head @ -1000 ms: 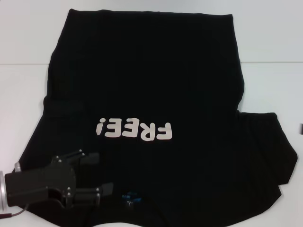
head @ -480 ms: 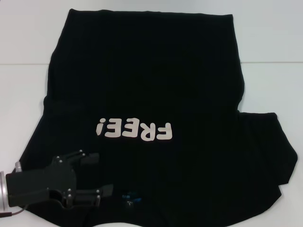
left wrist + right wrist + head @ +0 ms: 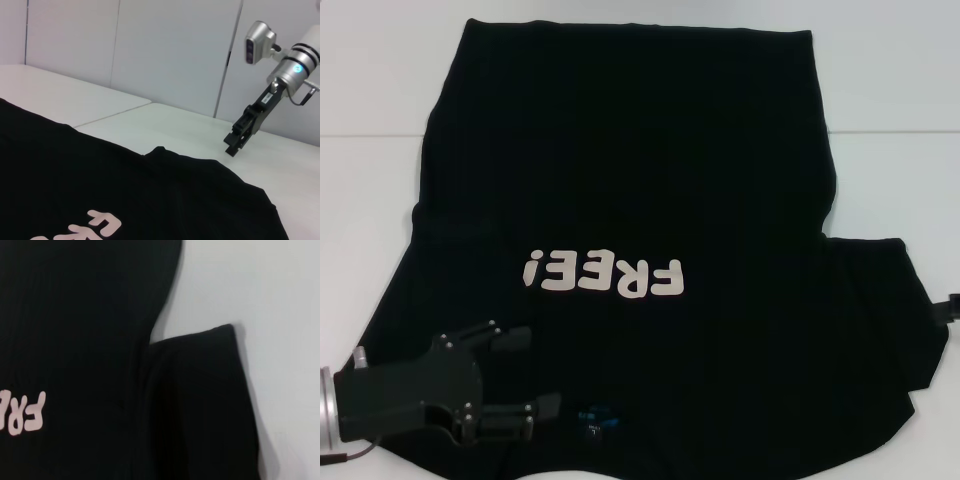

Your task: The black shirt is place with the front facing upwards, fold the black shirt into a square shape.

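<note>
The black shirt (image 3: pixel 630 180) lies flat on the white table (image 3: pixel 370 200), front up. Its pale "FREE!" letters (image 3: pixel 602 276) read upside down from the head view, and the blue neck label (image 3: pixel 595 422) is at the near edge. My left gripper (image 3: pixel 528 372) is open over the near left shoulder, just left of the collar. Only the tip of my right gripper (image 3: pixel 948 308) shows in the head view, at the right edge beside the spread right sleeve (image 3: pixel 880 300). In the left wrist view the right gripper (image 3: pixel 233 144) hangs above the table beyond the shirt (image 3: pixel 125 190). The right wrist view shows that sleeve (image 3: pixel 200 405).
A seam (image 3: pixel 370 135) crosses the white table behind the shirt's middle. Bare table lies left and right of the shirt. Pale wall panels (image 3: pixel 165 50) stand beyond the table in the left wrist view.
My left gripper has stayed in place over the shoulder. The right gripper's tip now shows lower at the right edge, next to the sleeve.
</note>
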Controlling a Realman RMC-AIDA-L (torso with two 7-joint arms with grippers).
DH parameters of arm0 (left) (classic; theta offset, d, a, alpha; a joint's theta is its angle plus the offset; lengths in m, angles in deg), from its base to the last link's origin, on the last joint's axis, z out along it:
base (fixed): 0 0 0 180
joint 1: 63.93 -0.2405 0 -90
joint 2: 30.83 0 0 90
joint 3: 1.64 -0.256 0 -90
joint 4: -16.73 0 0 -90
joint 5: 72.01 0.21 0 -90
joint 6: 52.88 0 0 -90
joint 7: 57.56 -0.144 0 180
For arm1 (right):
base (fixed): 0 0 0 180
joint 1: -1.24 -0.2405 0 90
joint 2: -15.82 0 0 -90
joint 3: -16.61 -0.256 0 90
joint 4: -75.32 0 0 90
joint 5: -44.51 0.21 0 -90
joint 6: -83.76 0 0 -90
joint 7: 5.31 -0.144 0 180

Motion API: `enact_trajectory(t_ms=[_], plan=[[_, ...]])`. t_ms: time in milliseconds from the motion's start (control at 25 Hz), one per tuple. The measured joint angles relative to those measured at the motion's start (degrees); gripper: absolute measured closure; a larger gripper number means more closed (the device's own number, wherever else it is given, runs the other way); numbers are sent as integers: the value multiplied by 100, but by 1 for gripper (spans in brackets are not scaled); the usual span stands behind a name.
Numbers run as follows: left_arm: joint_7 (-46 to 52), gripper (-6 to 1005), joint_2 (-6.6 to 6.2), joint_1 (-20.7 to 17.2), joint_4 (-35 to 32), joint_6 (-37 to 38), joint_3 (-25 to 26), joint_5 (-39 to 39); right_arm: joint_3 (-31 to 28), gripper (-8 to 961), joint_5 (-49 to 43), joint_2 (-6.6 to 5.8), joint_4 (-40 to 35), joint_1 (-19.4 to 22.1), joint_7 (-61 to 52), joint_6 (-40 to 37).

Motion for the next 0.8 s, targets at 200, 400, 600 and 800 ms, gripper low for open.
enact_trajectory(t_ms=[200, 400, 600, 800], plan=[[-3, 65, 9, 0, 6, 0, -1, -1, 237, 28, -4, 37, 278, -118, 7, 347], [-5, 65, 14, -4, 8, 0, 6, -8, 408, 28, -4, 81, 515, -220, 31, 647], [-6, 65, 14, -8, 8, -16, 6, -20, 508, 29, -8, 150, 524, -268, 34, 780], [-4, 65, 14, -8, 6, -21, 6, -18, 592, 29, -8, 167, 585, -322, 34, 854]])
